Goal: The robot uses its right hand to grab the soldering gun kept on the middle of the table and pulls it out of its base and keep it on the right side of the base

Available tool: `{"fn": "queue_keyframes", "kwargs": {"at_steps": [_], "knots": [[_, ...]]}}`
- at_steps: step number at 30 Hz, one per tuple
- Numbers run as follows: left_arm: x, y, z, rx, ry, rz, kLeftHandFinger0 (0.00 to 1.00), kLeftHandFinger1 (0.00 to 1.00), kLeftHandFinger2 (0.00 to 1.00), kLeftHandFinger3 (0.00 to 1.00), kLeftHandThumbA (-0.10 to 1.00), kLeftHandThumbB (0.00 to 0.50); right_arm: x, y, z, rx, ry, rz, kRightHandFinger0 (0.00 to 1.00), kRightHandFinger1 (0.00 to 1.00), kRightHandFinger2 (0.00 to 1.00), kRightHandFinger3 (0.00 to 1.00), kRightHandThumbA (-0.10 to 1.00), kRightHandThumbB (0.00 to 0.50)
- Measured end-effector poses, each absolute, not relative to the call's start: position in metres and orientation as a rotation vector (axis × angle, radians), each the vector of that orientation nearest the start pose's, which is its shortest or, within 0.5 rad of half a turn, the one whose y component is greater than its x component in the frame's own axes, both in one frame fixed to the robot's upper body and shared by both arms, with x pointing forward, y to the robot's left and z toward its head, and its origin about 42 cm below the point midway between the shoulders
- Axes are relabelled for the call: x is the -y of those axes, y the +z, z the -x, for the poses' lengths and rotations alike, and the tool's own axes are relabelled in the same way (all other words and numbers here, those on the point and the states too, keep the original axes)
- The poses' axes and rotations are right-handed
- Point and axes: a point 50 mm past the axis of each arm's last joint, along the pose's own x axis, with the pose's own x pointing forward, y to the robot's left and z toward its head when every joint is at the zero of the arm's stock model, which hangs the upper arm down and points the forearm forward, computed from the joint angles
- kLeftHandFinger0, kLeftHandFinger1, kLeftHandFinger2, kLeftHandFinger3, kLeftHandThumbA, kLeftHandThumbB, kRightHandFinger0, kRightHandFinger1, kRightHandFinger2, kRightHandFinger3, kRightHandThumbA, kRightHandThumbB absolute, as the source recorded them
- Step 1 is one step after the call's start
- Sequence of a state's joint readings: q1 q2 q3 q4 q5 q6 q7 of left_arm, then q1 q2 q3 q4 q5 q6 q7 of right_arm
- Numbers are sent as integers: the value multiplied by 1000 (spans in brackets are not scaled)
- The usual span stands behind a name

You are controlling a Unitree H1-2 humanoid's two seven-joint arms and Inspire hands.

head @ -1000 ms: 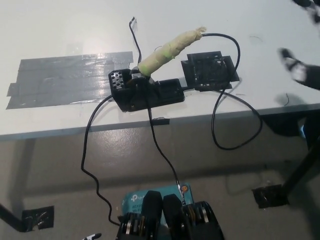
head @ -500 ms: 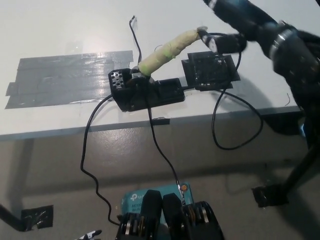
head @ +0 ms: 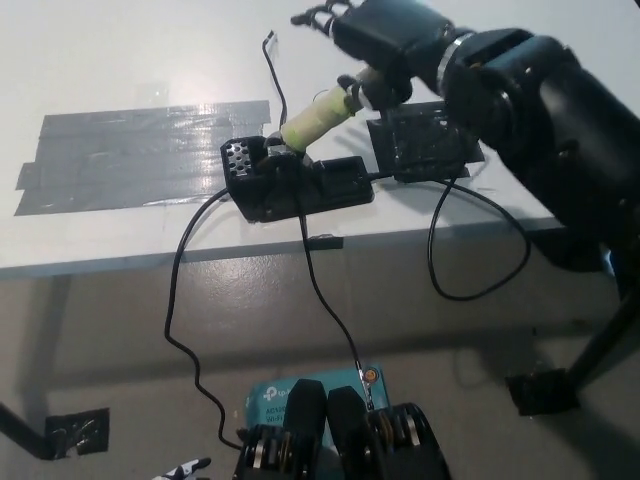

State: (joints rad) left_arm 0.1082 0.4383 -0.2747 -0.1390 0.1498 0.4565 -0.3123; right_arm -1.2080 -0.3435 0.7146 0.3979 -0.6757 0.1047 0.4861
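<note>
The soldering gun (head: 312,118), its handle wrapped in pale yellow-green tape, stands tilted in its black base (head: 296,182) at the middle of the white table (head: 120,60). My black right hand (head: 372,45) hovers over the upper end of the handle and hides it. Its fingers (head: 318,16) are spread beyond the handle and the thumb lies under it, so the hand is open. Only a white sliver of my left hand (head: 183,468) shows at the bottom edge.
A black square pad (head: 425,142) lies right of the base, partly under my right forearm. Grey tape (head: 140,155) covers the table to the left. Black cables (head: 478,250) loop over the table's front edge (head: 150,258). A blue box (head: 280,398) sits on the floor.
My right arm has swept in from the right and its hand now covers the top of the handle. The gun and base have not moved.
</note>
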Motion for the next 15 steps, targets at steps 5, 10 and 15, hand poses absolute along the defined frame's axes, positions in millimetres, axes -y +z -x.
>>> {"fn": "queue_keyframes", "kwargs": {"at_steps": [5,10,15], "knots": [[-277,71,-226,-541,-480,-543,749,824,956,1000,509,239,76,374,-507,414,646,1672,1000,1000,1000,1000,451,222],[-275,72,-228,-537,-490,-546,735,808,930,1000,499,238,78,360,-508,354,660,1733,1000,1000,1000,1000,635,326],[-272,74,-231,-527,-507,-547,743,816,928,1000,480,227,83,354,-513,247,637,1794,1000,1000,1000,1000,611,500]]}}
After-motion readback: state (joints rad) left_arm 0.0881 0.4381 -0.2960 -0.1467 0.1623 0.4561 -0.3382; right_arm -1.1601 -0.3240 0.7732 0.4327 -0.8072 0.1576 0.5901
